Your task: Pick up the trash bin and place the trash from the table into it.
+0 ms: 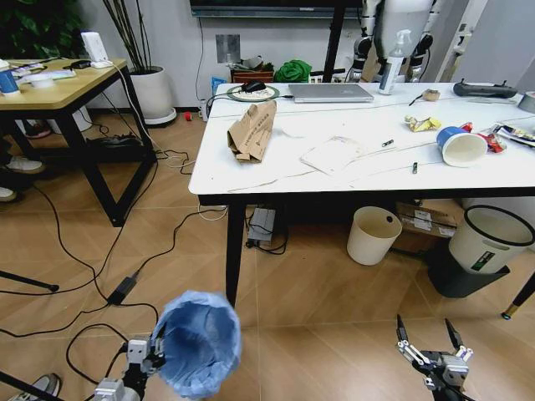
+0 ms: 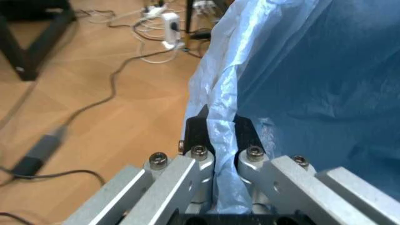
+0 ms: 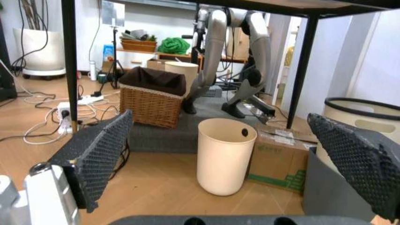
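The trash bin (image 1: 199,341) with its baggy light-blue liner hangs low at the left, near the floor in front of the table (image 1: 276,175). My left gripper (image 1: 154,354) is shut on its rim; in the left wrist view the black fingers (image 2: 198,133) pinch the blue bag (image 2: 293,84). My right gripper (image 1: 430,337) hangs open low at the right, holding nothing, its pads (image 3: 97,157) wide apart. On the table lie a brown cardboard packet (image 1: 254,129), a white paper sheet (image 1: 333,154), a blue-white paper cup (image 1: 460,144) and yellow and red wrappers (image 1: 423,124).
A silver laptop (image 1: 329,93) and a spray bottle (image 1: 392,61) stand at the table's back. Under the table are a cream bucket (image 1: 373,235) (image 3: 225,154) and a white bin with black rim (image 1: 490,238). Cables (image 1: 109,276) cross the floor; a wood-topped desk (image 1: 58,88) stands left.
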Robot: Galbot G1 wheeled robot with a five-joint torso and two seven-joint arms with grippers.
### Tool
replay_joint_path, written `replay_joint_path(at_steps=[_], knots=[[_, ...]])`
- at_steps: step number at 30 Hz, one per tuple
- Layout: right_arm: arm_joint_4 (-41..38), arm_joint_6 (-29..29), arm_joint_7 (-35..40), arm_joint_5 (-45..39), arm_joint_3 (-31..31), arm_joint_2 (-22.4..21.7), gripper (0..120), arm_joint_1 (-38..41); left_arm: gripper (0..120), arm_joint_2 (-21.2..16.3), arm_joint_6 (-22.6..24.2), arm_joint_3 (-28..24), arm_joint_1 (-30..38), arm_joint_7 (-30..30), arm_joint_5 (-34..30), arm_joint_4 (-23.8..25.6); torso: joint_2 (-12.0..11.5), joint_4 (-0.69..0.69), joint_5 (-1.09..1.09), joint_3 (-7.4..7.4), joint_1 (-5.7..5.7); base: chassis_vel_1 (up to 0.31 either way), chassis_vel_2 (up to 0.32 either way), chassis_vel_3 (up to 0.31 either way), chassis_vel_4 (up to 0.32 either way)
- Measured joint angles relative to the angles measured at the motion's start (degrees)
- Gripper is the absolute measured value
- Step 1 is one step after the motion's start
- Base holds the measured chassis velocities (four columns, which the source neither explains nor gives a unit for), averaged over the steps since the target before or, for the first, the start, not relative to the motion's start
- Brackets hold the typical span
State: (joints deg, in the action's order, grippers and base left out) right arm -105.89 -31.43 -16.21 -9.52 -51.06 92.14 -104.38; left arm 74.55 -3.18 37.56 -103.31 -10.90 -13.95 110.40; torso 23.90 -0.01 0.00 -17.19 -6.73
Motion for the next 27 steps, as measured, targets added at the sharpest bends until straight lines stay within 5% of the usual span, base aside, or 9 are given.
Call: replay_joint_path(at_steps=[5, 10, 18, 27], knots=[[-0.28, -0.02, 0.01, 0.31, -0.08, 0.00, 100, -0.45, 0, -0.01, 2.68, -1.73, -3.53, 0.38, -3.74, 5.09, 0.00, 0.01, 0.00, 0.00, 0.00, 0.000, 0.000, 0.000, 0.000], [-0.31, -0.17, 0.03, 0.49, -0.22, 0.00, 100, -0.62, 0, -0.60, 3.92, -4.53, -7.50, 4.51, 0.77, 10.99, 0.00, 0.01, 0.00, 0.00, 0.00, 0.000, 0.000, 0.000, 0.000], [0.04, -0.09, 0.04, 1.26, 0.08, 0.00, 100, -0.63, 0, -0.53, 2.84, -7.60, -8.14, 6.62, 1.71, 12.76, 0.00, 0.01, 0.01, 0.00, 0.00, 0.000, 0.000, 0.000, 0.000], [0.03, 0.07, 0.10, 1.34, -0.36, 0.00, 100, -1.06, 0, -1.51, 3.28, -11.70, -8.33, 11.85, -7.32, 14.72, 0.00, 0.01, 0.00, 0.00, 0.00, 0.000, 0.000, 0.000, 0.000]])
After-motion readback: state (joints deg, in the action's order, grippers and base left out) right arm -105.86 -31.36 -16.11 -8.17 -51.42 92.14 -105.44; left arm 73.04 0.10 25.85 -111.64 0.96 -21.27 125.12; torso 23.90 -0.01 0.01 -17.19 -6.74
